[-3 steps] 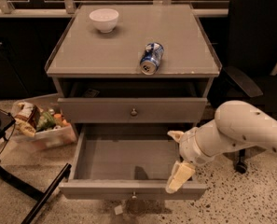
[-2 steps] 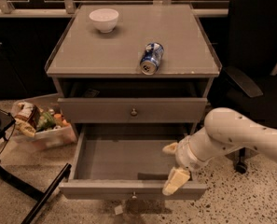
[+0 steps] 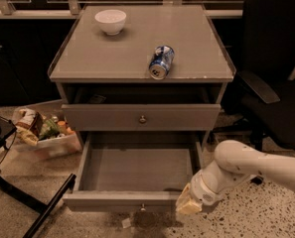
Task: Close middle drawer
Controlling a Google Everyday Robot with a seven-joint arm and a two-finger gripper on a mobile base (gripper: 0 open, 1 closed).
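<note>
Camera view looks down on the grey cabinet [image 3: 137, 48], the biggest thing in sight, with a dark office chair [image 3: 281, 83] close on its right.

The middle drawer [image 3: 137, 170] stands pulled far out toward the camera. Its bare grey floor is exposed, and its flat front runs left to right across the bottom of the picture. Above it, the upper drawer front [image 3: 112, 117] sits partly pulled out from the cabinet.

My white arm [image 3: 251, 165] reaches in from the right edge, low, and ends at the gripper [image 3: 189, 206]. The gripper is at the right end of the open drawer's front panel, on its outer face or just outside it. I can't say for sure that it is touching. I also can't make out whether the gripper is spread or closed.

What matters for me is this: the drawer's long axis lies crosswise, its travel is straight back into the cabinet, and the gripper sits on the near side of the front, well right of centre. I judge a push straight away from the camera will close it, though pushing this far off-centre could skew it on its slides.

A box of snacks [image 3: 47, 133] rests on the floor to the left. A white bowl [image 3: 110, 21] and a toppled can [image 3: 160, 62] sit on the cabinet top, and the small knob [image 3: 143, 208] marks the centre of the drawer front.
</note>
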